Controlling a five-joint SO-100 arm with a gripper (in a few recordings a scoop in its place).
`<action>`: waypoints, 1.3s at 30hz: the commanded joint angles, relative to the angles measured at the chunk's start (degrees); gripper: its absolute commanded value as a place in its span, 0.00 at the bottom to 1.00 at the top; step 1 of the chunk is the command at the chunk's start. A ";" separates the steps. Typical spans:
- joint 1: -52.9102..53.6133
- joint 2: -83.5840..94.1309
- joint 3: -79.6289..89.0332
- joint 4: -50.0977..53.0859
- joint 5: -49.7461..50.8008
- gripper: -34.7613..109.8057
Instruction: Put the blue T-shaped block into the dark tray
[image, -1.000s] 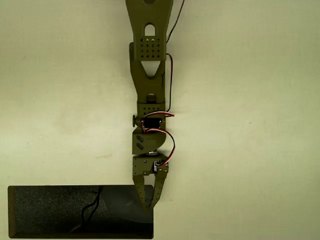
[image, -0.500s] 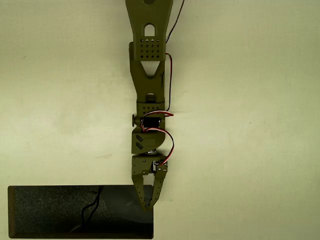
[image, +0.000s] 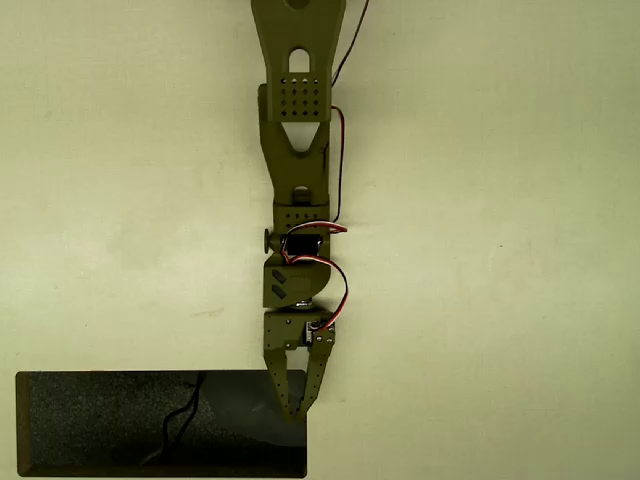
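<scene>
Overhead view: olive-green two-finger end effector (image: 293, 408) reaches down the frame, tips over the right end of the large black speckled rectangular tray (image: 90, 425), just inside its right rim. Fingers converge to a near-point; they look closed or almost so, but I cannot tell if anything is held. The bright-blue T-shaped block cannot be located; possibly hidden under the fingers, unconfirmed. Pale worktop (image: 500, 200) is bare around the arm. A thin dark line, probably the cable's shadow, crosses the tray floor. Judgement: if the block is in the grip, this is the release stage. To do it well, shift slightly left so the block clears the bevelled rim, lower close to the floor, then part the fingers fully before lifting straight up.
</scene>
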 joint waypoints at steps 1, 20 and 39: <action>-0.09 -0.62 -1.23 -0.79 -0.18 0.24; -0.09 -0.62 -1.23 -0.79 -0.18 0.24; -0.88 -0.62 -1.23 -0.79 -0.26 0.24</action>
